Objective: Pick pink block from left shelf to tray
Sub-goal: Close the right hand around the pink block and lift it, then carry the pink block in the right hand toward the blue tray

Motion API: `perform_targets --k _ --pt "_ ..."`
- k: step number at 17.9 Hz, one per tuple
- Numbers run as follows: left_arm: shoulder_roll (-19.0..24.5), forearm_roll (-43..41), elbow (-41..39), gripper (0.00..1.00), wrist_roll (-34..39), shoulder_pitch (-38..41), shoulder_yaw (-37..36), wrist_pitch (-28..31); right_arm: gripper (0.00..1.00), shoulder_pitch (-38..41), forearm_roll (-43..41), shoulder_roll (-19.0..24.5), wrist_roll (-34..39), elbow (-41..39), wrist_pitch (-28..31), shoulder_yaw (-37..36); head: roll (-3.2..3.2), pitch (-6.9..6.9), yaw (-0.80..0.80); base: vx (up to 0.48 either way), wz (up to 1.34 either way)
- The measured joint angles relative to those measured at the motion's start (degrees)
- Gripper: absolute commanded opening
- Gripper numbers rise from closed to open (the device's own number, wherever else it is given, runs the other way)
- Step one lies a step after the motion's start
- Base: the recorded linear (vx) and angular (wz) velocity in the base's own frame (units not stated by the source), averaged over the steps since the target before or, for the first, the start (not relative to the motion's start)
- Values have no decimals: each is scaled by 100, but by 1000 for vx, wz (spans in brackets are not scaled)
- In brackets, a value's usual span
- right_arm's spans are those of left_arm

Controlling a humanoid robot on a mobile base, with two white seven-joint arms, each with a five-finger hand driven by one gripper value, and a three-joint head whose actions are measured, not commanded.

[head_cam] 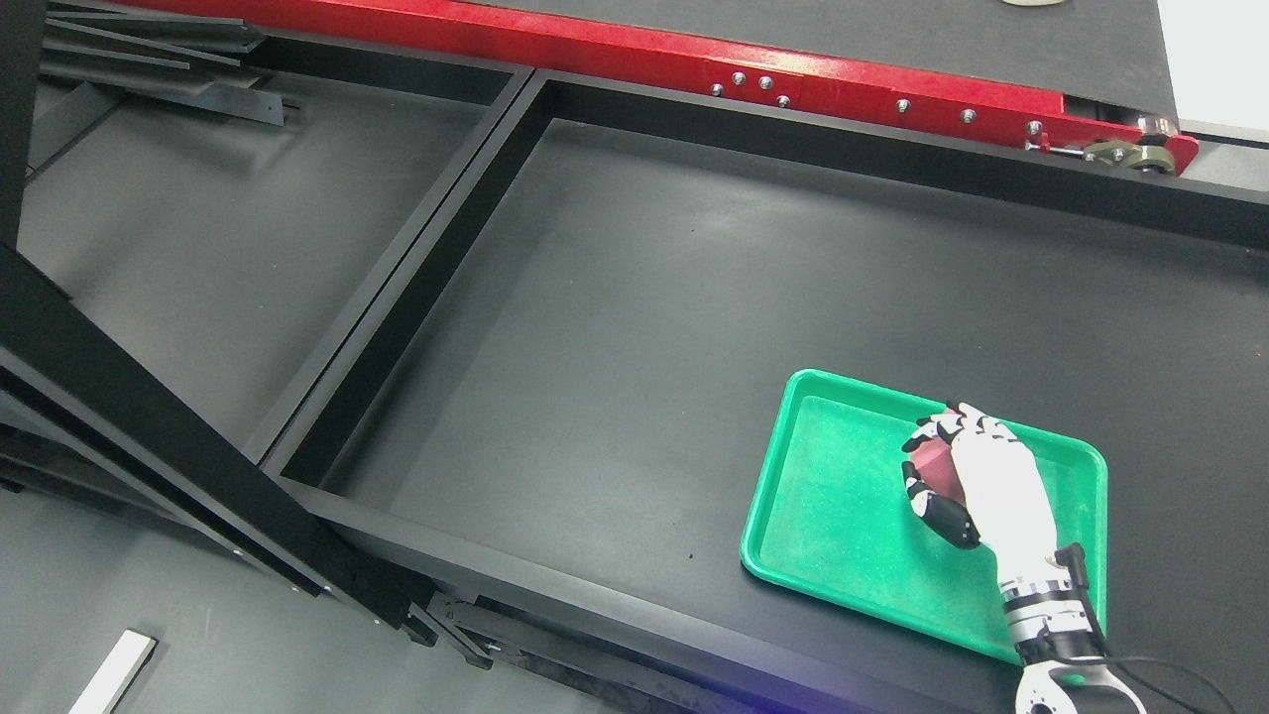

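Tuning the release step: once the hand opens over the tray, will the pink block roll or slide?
Probably stays put: the pink block shows a flat face, so rolling seems unlikely. It looks rigid in the right hand. The green tray has a raised rim, which should stop a slide.

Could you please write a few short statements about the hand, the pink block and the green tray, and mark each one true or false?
1. The right hand is over the green plastic tray. True.
2. Its fingers are spread wide and hold nothing. False: they curl around the pink block.
3. The tray sits on the black work surface. True.
4. The left hand is resting beside the tray. False: no left hand is in view.
5. A blue beam runs along the far edge of the surface. False: the beam there is red.
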Motion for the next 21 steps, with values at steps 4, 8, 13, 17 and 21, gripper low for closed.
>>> perform_targets --k 4,8,13,17,21 --pt "0 0 0 100 0 0 0 0 2 130 -13 32 -572 -188 -168 -32 0 0 0 0 0" --pt "0 0 0 100 0 1 0 0 2 247 -86 68 -1186 -389 -244 -125 0 0 0 0 0" --pt "0 0 0 100 0 1 0 0 3 329 -332 106 -1993 -564 -293 -247 0 0 0 -17 0" --pt "0 0 0 100 0 1 0 0 3 357 -423 130 -2363 -658 -322 -313 0 0 0 -37 2" --pt "0 0 0 100 0 1 0 0 3 381 -459 143 -2375 -717 -323 -355 0 0 0 -62 -13"
